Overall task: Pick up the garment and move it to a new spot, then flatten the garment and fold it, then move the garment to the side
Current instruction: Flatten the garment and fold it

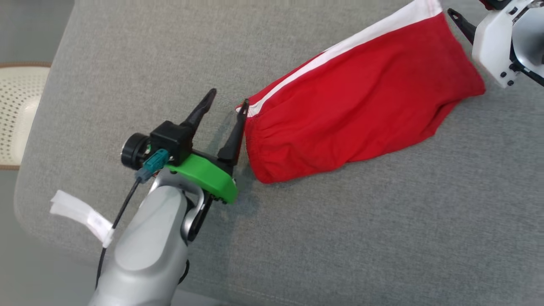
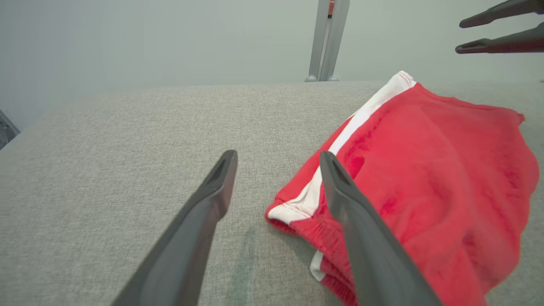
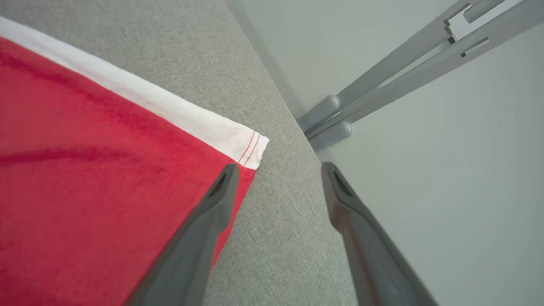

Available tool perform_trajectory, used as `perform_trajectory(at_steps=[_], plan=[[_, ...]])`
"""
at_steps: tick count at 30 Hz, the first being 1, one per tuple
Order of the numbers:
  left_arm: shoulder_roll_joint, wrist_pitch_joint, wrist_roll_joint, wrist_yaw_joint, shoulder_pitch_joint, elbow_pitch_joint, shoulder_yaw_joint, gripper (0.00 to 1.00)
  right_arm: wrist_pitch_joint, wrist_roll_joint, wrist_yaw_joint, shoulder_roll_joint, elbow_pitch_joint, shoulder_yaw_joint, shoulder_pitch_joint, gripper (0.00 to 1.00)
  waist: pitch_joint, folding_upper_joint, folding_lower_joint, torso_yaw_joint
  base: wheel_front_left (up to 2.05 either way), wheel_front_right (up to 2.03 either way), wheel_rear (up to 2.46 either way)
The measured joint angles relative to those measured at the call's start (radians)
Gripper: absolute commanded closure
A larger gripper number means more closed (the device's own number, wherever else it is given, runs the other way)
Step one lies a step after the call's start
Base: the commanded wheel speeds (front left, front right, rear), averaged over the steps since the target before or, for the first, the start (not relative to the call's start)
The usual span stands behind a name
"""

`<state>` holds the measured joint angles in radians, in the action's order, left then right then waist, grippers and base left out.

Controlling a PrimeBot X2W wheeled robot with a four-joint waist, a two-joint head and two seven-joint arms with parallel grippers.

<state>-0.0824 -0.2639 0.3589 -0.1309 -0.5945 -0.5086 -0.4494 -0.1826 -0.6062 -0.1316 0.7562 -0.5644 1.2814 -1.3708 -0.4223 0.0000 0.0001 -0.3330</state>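
On the grey cushion [image 1: 340, 238]: one red garment [image 1: 361, 102] lies slantwise, loosely bunched rather than flat, with one white stripe along its upper edge.
Garment ends: two; a gathered waistband at the lower left of the head view, a hemmed white corner at the upper right.
Grippers: two, each with two long dark fingers.
Left gripper [image 1: 229, 97]: fingers spread apart with nothing between them. It sits at the waistband end, one finger right at the white-striped corner, though contact cannot be told, and the other over bare cushion.
Right gripper [image 3: 280, 167]: fingers spread apart and empty, at the hemmed end. In the right wrist view one finger overlaps the red cloth just below the white corner, and the other reaches past the cushion's edge.
Garment relative to grippers: it stretches between the two and is clamped by neither.
Grey legs [image 3: 327, 119]: two, with rounded feet, just beyond the cushion's edge.
White tag [image 1: 80, 214]: one, on the left arm's black cable.
Pale perforated seat [image 1: 17, 114]: one, far left, off the cushion.
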Motion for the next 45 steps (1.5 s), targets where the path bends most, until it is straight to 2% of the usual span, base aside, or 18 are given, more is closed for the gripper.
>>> perform_trajectory(at_steps=[4,11,16,17,18,20,23,27,31,38,45], plan=[[-0.015,0.000,-0.008,0.000,0.034,0.026,0.058,0.00,0.128,-0.079,0.000,-0.045,-0.066,-0.006,0.022,0.00,0.051,0.0000,0.0000,0.026,0.00,0.00,0.00],[-0.019,0.000,-0.026,0.000,0.119,0.146,0.205,0.00,0.374,-0.190,0.000,-0.153,-0.155,-0.102,0.142,0.00,0.140,0.0000,0.0000,0.087,0.00,0.00,0.00],[0.006,0.000,-0.026,0.000,0.192,0.236,0.291,0.00,0.440,-0.210,0.000,-0.218,-0.181,-0.209,0.264,0.00,0.194,0.0000,0.0000,0.140,0.00,0.00,0.00],[0.009,0.000,-0.026,0.000,0.209,0.250,0.300,0.00,0.441,-0.160,0.000,-0.223,-0.186,-0.219,0.284,0.00,0.204,0.0000,0.0000,0.153,0.00,0.00,0.00],[0.011,0.000,-0.026,0.000,0.225,0.263,0.312,0.00,0.442,-0.130,0.000,-0.231,-0.181,-0.271,0.310,0.00,0.213,0.0000,-0.0001,0.166,0.00,0.00,0.00],[0.015,0.000,-0.028,0.000,0.247,0.285,0.322,0.00,0.445,-0.109,0.000,-0.250,-0.151,-0.408,0.366,0.00,0.229,0.0000,0.0000,0.189,0.00,0.00,0.00],[0.022,0.000,-0.044,0.000,0.286,0.300,0.338,0.00,0.445,-0.014,0.000,-0.286,-0.081,-0.586,0.503,0.00,0.253,0.0000,-0.0001,0.224,0.00,0.00,0.00],[0.025,0.000,-0.064,0.000,0.336,0.312,0.346,0.00,0.445,0.107,0.000,-0.369,0.035,-0.846,0.698,0.00,0.282,0.0000,-0.0001,0.266,0.00,0.00,0.00],[0.028,0.000,-0.066,0.000,0.387,0.324,0.346,0.00,0.445,0.216,0.000,-0.470,0.151,-1.031,0.884,0.00,0.311,0.0000,-0.0001,0.298,0.00,0.00,0.00],[0.031,0.000,-0.094,0.000,0.468,0.333,0.374,0.00,0.445,0.357,0.001,-0.599,0.273,-1.169,1.079,0.00,0.343,0.0000,-0.0001,0.342,0.00,0.00,0.00],[0.032,0.000,-0.103,0.005,0.514,0.347,0.357,0.00,0.445,0.409,0.001,-0.646,0.305,-1.221,1.150,0.00,0.352,0.0000,-0.0001,0.355,0.00,0.00,0.00]])
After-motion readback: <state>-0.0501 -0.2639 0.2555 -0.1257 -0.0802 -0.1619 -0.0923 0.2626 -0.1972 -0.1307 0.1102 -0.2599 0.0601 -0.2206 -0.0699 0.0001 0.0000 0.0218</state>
